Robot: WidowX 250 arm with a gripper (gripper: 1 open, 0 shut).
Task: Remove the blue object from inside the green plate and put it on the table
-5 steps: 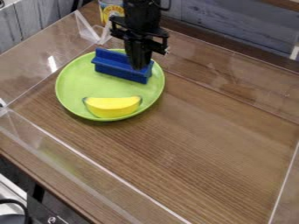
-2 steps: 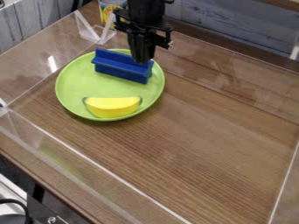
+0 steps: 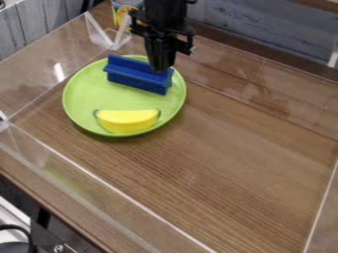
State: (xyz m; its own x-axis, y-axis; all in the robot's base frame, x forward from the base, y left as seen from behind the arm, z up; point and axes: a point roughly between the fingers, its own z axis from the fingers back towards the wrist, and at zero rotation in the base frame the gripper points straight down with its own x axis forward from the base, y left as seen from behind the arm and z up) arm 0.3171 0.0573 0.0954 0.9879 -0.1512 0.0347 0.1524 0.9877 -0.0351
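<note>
On the left of the brown bench [image 3: 218,153], the round green plate [image 3: 86,100] holds two things. The yellow banana [image 3: 128,121] lies near the plate's front rim. Behind it, the dark blue block [image 3: 136,74] sits at the back of the plate. The closed jaws [image 3: 160,69] are down at the block's right part; whether they grip it, I cannot tell.
</note>
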